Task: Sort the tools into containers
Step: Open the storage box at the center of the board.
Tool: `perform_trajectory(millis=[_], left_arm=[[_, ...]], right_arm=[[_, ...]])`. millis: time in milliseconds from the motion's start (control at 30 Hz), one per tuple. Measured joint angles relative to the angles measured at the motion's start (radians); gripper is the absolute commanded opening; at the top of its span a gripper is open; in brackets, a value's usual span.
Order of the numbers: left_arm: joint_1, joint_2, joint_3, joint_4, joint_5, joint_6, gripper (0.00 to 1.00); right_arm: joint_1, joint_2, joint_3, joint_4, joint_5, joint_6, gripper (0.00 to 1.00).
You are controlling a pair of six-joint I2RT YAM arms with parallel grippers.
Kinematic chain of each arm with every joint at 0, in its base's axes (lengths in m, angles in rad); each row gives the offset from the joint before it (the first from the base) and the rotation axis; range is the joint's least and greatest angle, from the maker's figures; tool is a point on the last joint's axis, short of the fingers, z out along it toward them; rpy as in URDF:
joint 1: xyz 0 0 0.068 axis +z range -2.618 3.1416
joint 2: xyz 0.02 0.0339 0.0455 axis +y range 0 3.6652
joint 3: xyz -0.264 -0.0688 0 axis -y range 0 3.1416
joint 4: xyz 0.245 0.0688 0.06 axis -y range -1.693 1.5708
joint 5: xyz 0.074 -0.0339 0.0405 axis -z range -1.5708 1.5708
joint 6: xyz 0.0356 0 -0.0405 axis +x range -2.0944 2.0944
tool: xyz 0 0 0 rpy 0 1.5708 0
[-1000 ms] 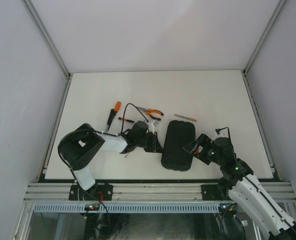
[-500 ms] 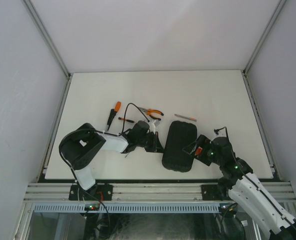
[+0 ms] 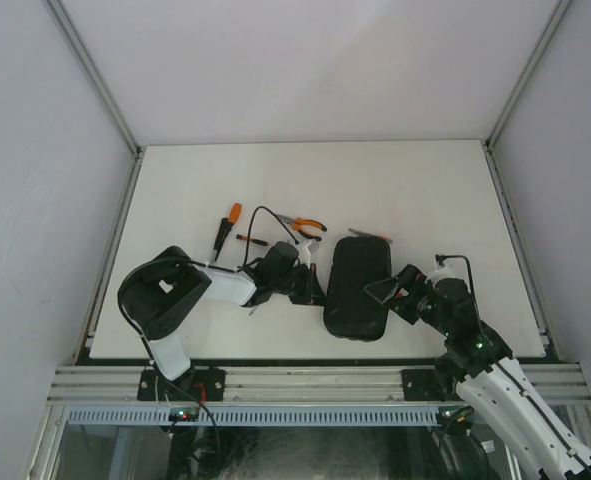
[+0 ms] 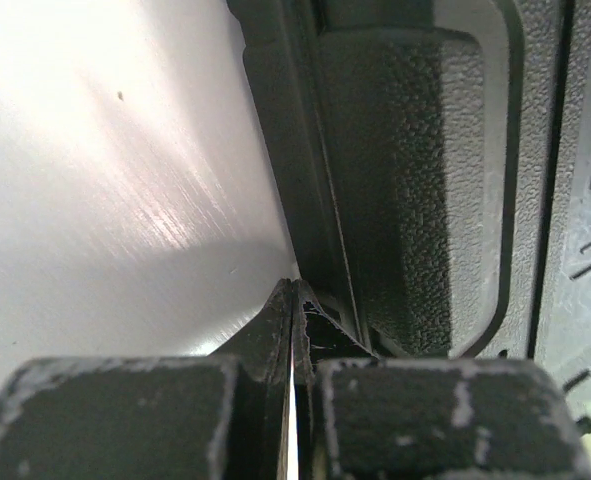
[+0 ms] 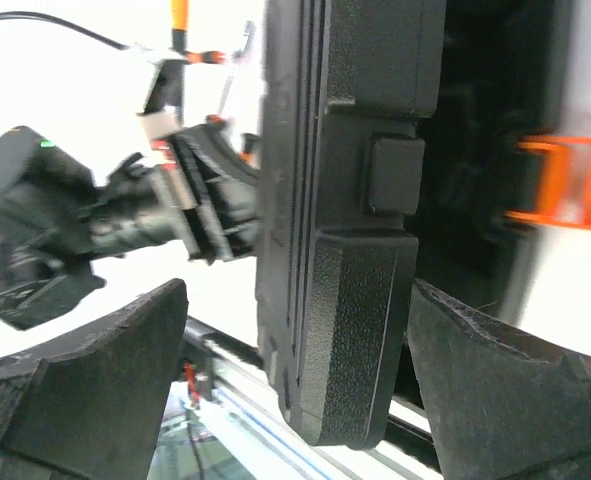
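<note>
Left pincer (image 3: 315, 292) is pressed shut and empty, its tips at the left edge of the one black case (image 3: 358, 285), which lies near the tabletop's (image 3: 455, 190) front. Four tools lie farther back: thick screwdriver (image 3: 225, 228), small screwdriver (image 3: 252, 240), pliers (image 3: 310, 226), and thin driver (image 3: 370, 235) at the case's far end. Right pincer (image 3: 387, 296) gapes wide, straddling the case's right edge. Its wrist view shows the orange latch (image 5: 565, 180).

We see a white counter (image 3: 425, 190) under a black case (image 3: 356, 288), its shell pebbled and ribbed, with an orange latch (image 5: 553, 180). The pliers (image 3: 308, 226) have orange-and-black handles. The screwdriver (image 3: 226, 224) is orange at one end, black at the other. The left arm (image 3: 225, 288) is white and black.
</note>
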Motion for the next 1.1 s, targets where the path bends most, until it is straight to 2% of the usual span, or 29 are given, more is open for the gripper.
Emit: perform_trajectory(millis=[267, 467, 767, 967, 1100], left_arm=[[-0.008, 0.0, 0.0, 0.0, 0.001, 0.0, 0.0], [-0.008, 0.0, 0.0, 0.0, 0.001, 0.0, 0.0], [-0.011, 0.0, 0.0, 0.0, 0.001, 0.0, 0.0], [-0.013, -0.012, 0.0, -0.001, 0.003, -0.008, 0.09], [-0.014, -0.046, 0.0, -0.015, 0.0, -0.009, 0.13]], right_arm=[[0.027, -0.039, -0.046, 0.178, -0.042, 0.104, 0.78], [0.048, 0.004, -0.054, 0.209, -0.042, 0.12, 0.73], [0.087, 0.11, -0.05, 0.205, -0.005, 0.099, 0.49], [0.097, 0.15, 0.026, 0.127, 0.047, 0.035, 0.36], [0.1, 0.157, 0.085, 0.076, 0.079, -0.013, 0.32]])
